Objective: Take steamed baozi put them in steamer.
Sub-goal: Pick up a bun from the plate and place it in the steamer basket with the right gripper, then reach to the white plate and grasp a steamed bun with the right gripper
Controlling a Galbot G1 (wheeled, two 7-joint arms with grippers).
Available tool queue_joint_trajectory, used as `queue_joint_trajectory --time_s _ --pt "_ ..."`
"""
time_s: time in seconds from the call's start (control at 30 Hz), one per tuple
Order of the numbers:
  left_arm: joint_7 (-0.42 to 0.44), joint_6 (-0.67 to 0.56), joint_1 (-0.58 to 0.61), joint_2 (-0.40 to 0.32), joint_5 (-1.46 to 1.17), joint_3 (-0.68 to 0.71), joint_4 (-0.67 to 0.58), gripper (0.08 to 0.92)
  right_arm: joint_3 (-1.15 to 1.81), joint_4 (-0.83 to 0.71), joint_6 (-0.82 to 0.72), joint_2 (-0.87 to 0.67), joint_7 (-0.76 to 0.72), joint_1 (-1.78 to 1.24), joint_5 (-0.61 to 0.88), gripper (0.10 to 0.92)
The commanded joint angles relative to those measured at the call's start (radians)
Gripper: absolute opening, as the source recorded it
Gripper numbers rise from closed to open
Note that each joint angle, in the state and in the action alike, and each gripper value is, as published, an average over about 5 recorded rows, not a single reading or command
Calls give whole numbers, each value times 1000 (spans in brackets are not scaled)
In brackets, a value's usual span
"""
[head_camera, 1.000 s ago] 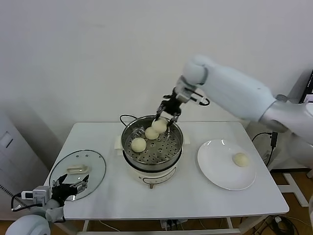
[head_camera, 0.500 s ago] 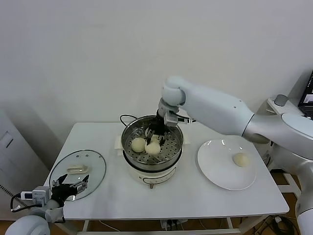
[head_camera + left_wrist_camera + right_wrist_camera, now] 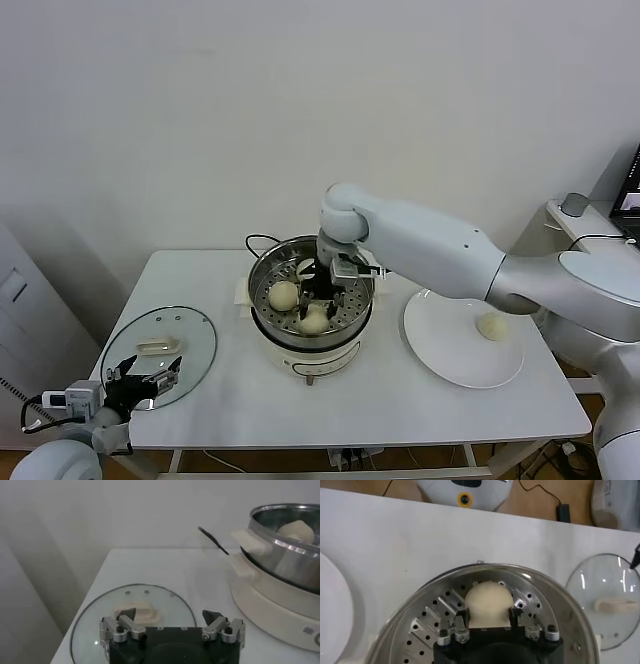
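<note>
My right claw [image 3: 316, 305] is down inside the steamer [image 3: 254, 290], reaching in from the right over the far rim. The wrist view shows one steamed baozi [image 3: 488, 602] sitting on the perforated tray directly between the two sides of that claw [image 3: 488, 617]. The bun rests on the tray, toward the front of the pot [image 3: 314, 321]. Whether I am clamped on it or have let go I cannot tell: the claw stands right at its flanks.

A second baozi [image 3: 284, 295] lies on the tray to the left, apart from the first. Behind my wrist there is a pale patch that may be another bun, but my arm hides too much to be sure. One more baozi [image 3: 491, 326] sits alone on the white plate [image 3: 445, 350], on the counter [image 3: 400, 420] to the right of the steamer, partly under my forearm.

The steamer stands on its cream base near the middle of the counter, with a black cord [image 3: 258, 240] looping out at the back.

My left claw [image 3: 140, 385] is parked low at the counter's front left corner, its fingers [image 3: 125, 616] spread wide apart with nothing between them. The glass lid [image 3: 195, 345] lies flat on the counter just beyond it, cream handle [image 3: 140, 614] up, well apart from the steamer
</note>
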Motion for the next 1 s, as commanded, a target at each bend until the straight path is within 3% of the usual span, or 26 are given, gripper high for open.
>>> queue_joint_trajectory --time_s 0.03,0.27,0.37,0.57,0.77,1.0 --pt "0 0 -1 0 0 1 2 823 14 11 49 3 4 -20 -41 668" --pt "0 0 -3 -2 0 1 4 823 83 -40 49 -17 17 37 -43 815" --pt "0 0 -3 -2 0 0 4 823 98 -85 -1 -66 48 92 -4 822" --pt "0 -1 1 -3 -4 -8 2 823 1 -184 -326 -208 60 230 200 823" --pt "0 -2 0 -5 -5 -8 1 823 -89 -298 -511 -312 12 280 337 823" --pt "0 0 -5 -3 -6 -8 3 823 -148 -428 -576 -388 -64 249 385 823"
